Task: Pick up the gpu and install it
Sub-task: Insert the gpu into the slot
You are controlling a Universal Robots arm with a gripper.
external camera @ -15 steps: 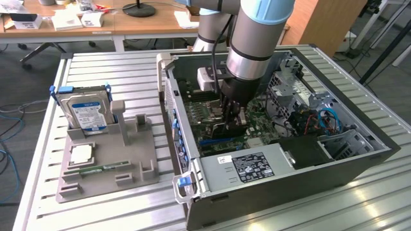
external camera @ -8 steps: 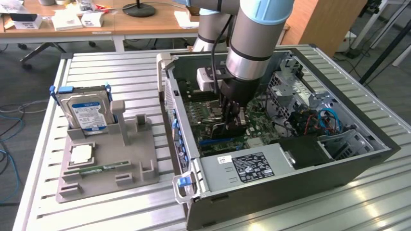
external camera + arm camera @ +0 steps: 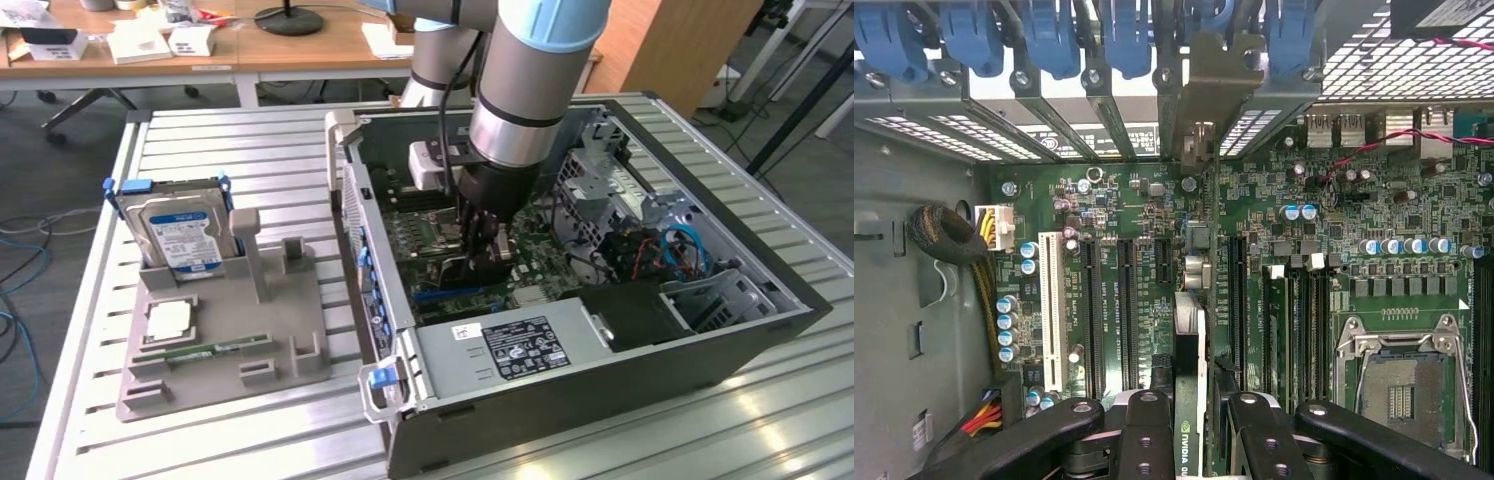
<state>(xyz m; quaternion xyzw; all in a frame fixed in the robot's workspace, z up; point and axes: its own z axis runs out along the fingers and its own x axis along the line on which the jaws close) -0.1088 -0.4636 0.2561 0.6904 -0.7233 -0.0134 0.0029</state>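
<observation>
Clamping the gpu edge-on, the gripper holds it just above the motherboard slots inside the case; slight misalignment could jam its edge beside the slot or snag its bracket.

Empty slots flank the gpu; drive cage seemingly crowds one side.
</observation>
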